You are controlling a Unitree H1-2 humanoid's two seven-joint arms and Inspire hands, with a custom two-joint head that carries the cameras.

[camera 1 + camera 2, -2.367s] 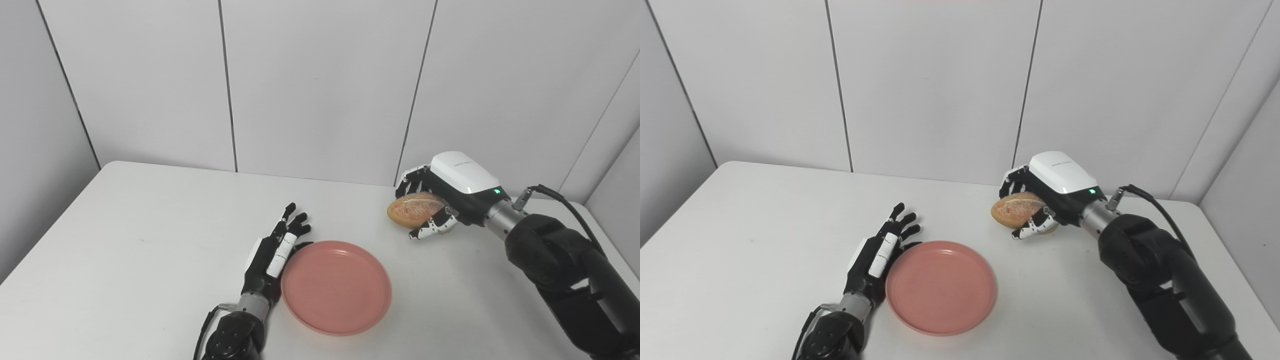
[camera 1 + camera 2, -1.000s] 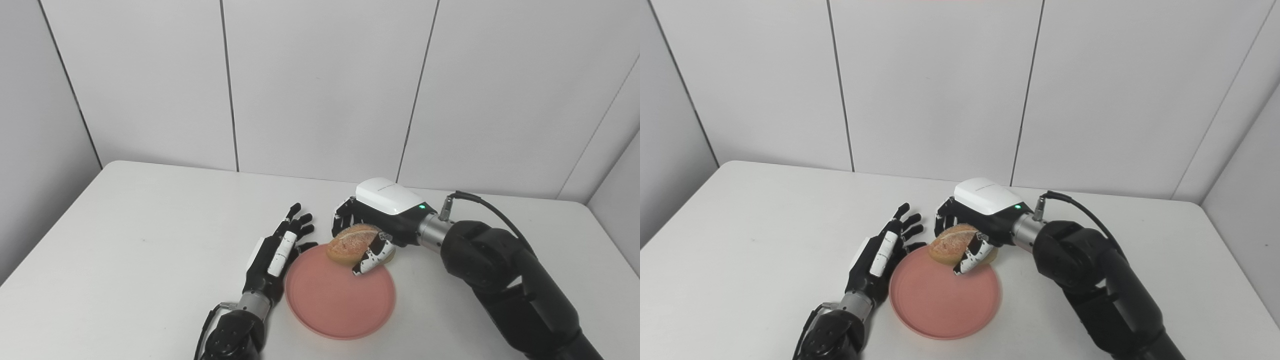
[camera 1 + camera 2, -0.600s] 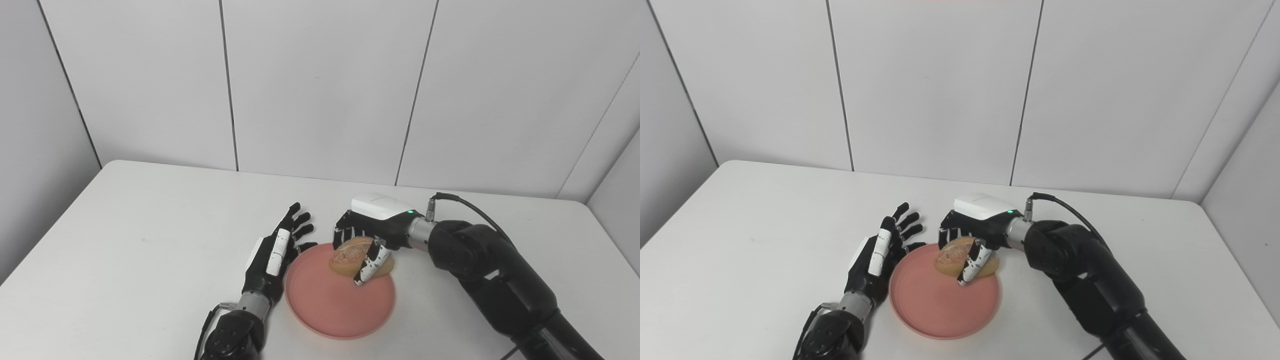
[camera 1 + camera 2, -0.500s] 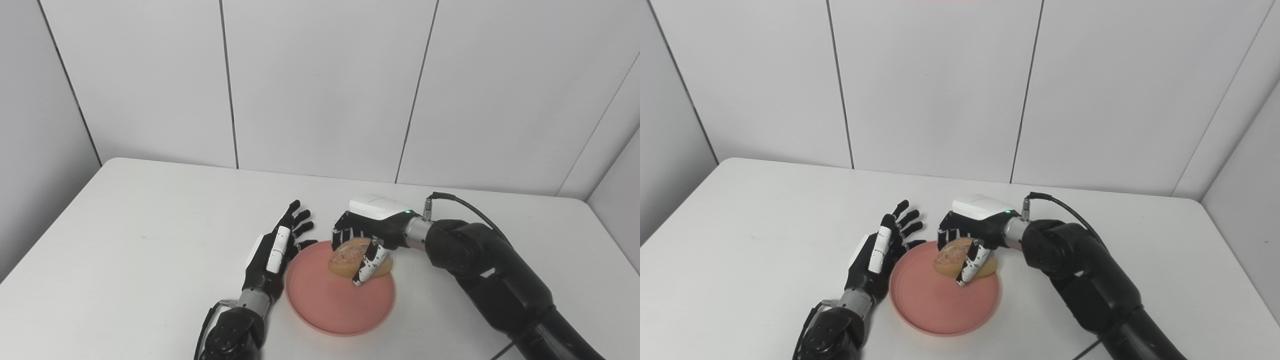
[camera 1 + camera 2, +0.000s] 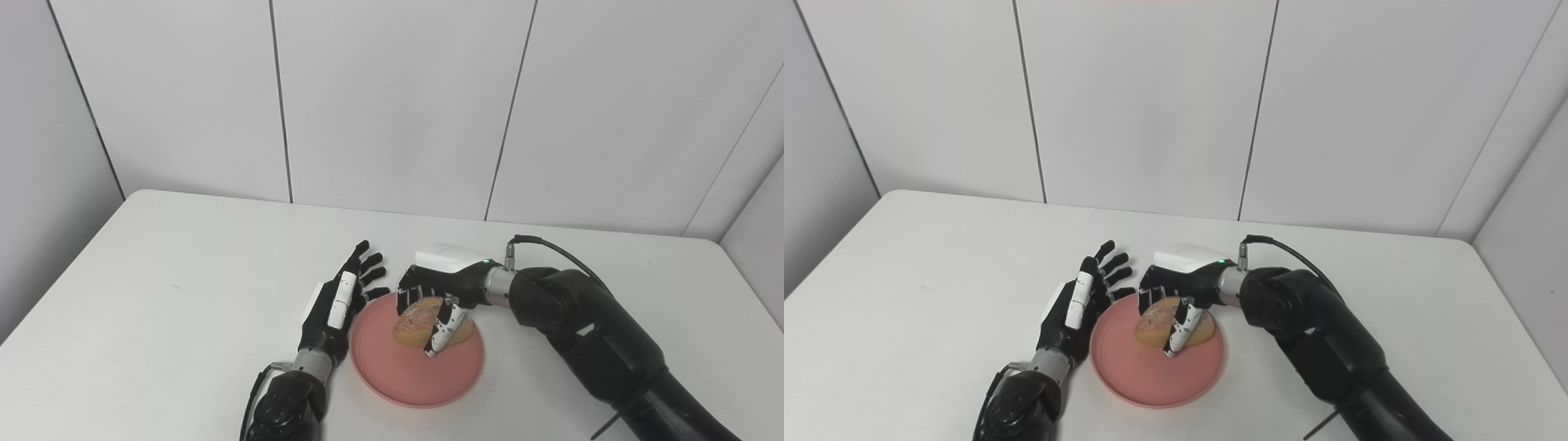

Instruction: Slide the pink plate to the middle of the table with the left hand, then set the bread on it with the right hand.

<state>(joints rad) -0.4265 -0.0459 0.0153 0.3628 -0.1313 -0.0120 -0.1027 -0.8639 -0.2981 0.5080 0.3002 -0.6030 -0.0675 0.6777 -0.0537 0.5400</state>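
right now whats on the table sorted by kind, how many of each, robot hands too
plates: 1, the pink plate
bread: 1, the bread, on the plate, gripped by the right hand
robot hands: 2, left hand and right hand
total: 4

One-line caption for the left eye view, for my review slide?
Right hand shut on the bread, lowering it onto the pink plate; left hand open beside the plate's left rim.

No text, label, brand, number or sign can be read anywhere in either view; every surface looks plain and unmarked.
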